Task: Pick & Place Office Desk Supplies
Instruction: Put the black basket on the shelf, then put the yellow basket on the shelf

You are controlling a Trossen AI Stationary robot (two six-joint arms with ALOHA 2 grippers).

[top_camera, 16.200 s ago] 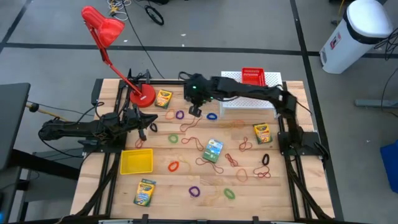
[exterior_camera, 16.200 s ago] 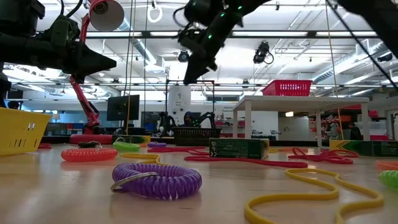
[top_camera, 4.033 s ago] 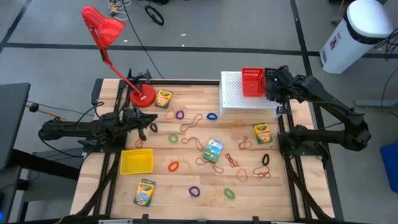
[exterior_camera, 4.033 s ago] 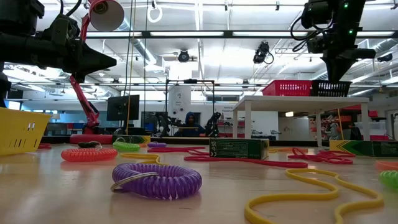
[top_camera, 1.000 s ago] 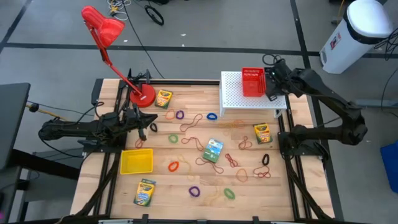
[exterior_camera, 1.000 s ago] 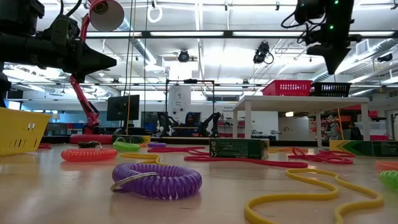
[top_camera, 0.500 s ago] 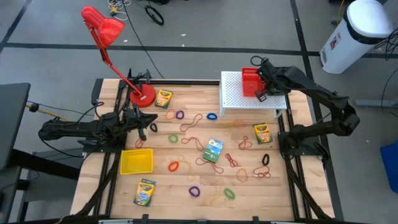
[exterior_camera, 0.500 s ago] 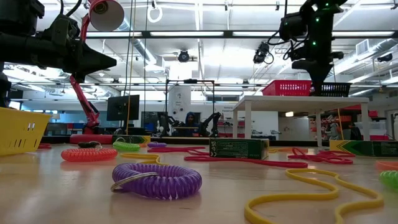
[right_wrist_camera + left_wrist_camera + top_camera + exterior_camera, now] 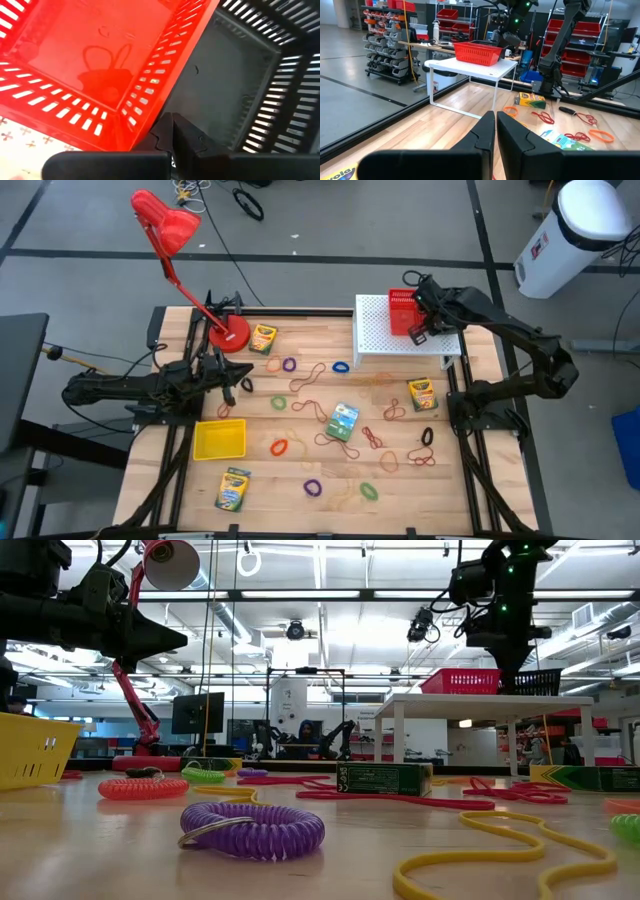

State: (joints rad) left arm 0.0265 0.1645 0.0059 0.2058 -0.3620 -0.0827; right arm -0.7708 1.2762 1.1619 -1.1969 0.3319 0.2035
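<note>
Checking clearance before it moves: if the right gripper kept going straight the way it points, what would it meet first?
Probably the black basket, right beside the red basket's wall; the shut right gripper points down at their shared edge, so depth is uncertain.

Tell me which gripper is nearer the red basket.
Right. The right gripper hangs just over the red basket on the white stand; the left gripper waits far across the table by the lamp base.

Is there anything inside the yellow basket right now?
No, the high view shows the yellow basket with a bare floor, nothing lying in it.
</note>
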